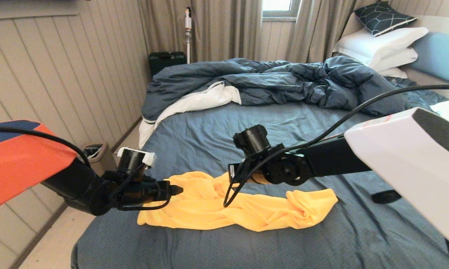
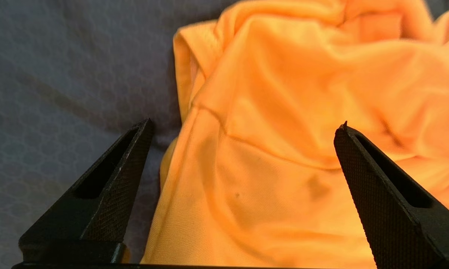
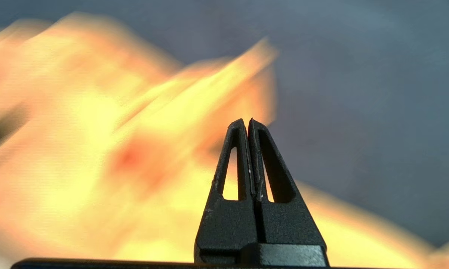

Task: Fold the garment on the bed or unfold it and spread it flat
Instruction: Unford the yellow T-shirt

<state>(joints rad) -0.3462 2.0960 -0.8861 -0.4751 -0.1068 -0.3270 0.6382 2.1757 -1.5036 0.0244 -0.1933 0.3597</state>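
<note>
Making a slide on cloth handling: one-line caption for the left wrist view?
Open left gripper poised over the crumpled yellow garment on the bed.

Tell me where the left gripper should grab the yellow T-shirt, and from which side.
Judging by its pose, take the garment at its bunched left-end edge, coming in from the robot's left. The left gripper is open there, straddling that fold above the bed.

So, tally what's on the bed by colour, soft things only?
Yellow: 1, the T-shirt, bunched on the sheet.
Dark blue: 2, the duvet and one patterned cushion.
White: 2 pillows for certain, stacked by the headboard; a third may lie under them.
Total: 5.
</note>
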